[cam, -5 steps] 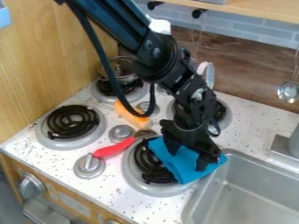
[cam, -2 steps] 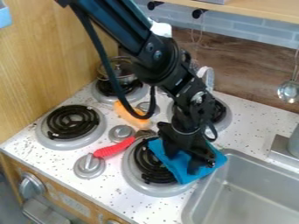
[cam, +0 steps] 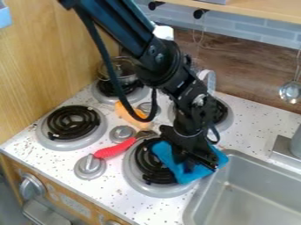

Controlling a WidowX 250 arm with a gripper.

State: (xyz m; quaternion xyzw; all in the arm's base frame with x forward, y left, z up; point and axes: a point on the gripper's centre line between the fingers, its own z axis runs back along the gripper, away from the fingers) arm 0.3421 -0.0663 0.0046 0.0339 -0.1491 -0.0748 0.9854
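The black gripper (cam: 185, 164) hangs over the front right burner (cam: 140, 178), its fingers close together and shut on the blue cloth (cam: 187, 175). The cloth lies partly on the black coil and partly on the counter beside the sink, and its middle is hidden under the gripper. To the left of the gripper, a utensil with a red handle (cam: 114, 150) rests with its head at the burner's back edge.
The metal sink (cam: 250, 193) is at the lower right, with a faucet base (cam: 286, 149) behind it. An orange object (cam: 130, 115) lies between burners. A lidded pot (cam: 120, 72) stands on the back left burner.
The gripper's fingers have come together from a wide spread, and the gripper has shifted slightly left. The cloth's left edge has drawn in a little to the right.
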